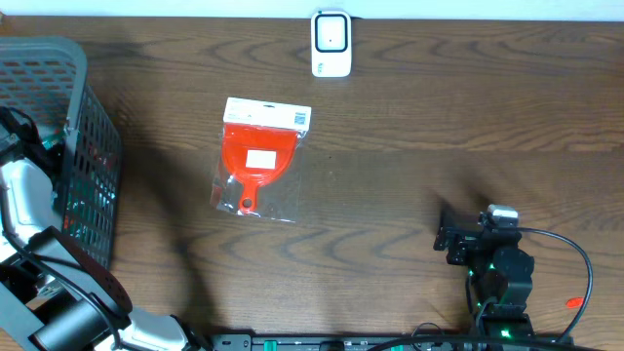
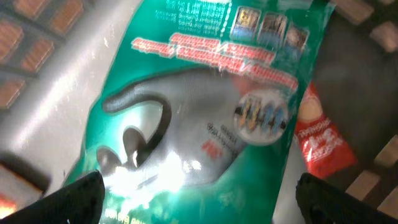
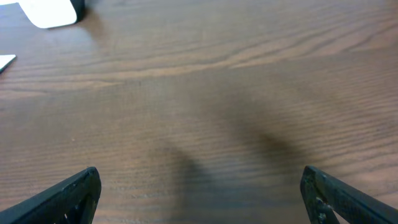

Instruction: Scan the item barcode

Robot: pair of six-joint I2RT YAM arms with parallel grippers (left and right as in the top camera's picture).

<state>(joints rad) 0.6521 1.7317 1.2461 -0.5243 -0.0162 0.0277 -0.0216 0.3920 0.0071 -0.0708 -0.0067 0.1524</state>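
Note:
A red dustpan in a clear bag with a white header card (image 1: 259,156) lies flat on the table, below the white barcode scanner (image 1: 331,43) at the far edge. My left arm (image 1: 21,190) reaches into the grey basket (image 1: 93,127). In the left wrist view my left gripper (image 2: 202,194) is open, its fingertips (image 2: 81,194) either side of a green pack of grey gloves (image 2: 205,106), without touching it as far as I can see. My right gripper (image 1: 456,244) hovers open over bare wood at the near right, nothing between its fingers (image 3: 68,199).
A red snack packet (image 2: 320,137) lies beside the green pack inside the basket. The basket stands at the table's left edge. The scanner's corner (image 3: 50,11) shows at the top left of the right wrist view. Cables run along the near edge by the right arm (image 1: 502,278).

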